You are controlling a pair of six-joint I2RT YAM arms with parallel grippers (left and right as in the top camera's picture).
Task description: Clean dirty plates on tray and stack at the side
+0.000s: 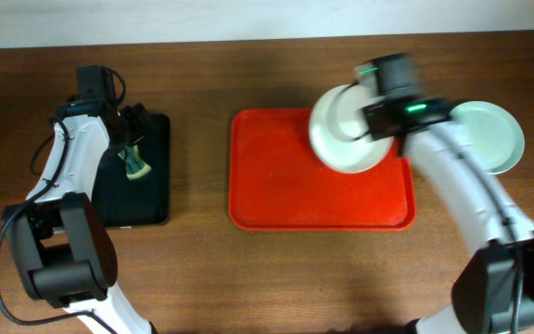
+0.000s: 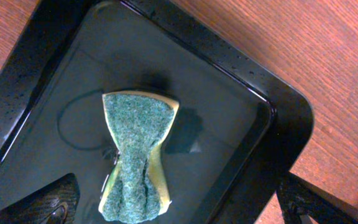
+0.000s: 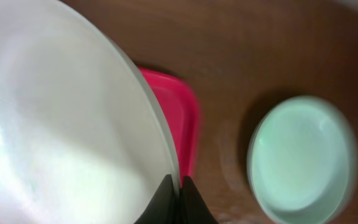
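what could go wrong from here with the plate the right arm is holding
1. The right claw grips the white plate only at its rim, so it may slip and fall onto the red tray.
2. If stacked off-centre on the pale green plate, it could slide off.

In your right wrist view the white plate runs off the left, top and bottom edges and hides most of the tray; the green plate is blurred. Overhead, the white plate covers the tray's top right corner.
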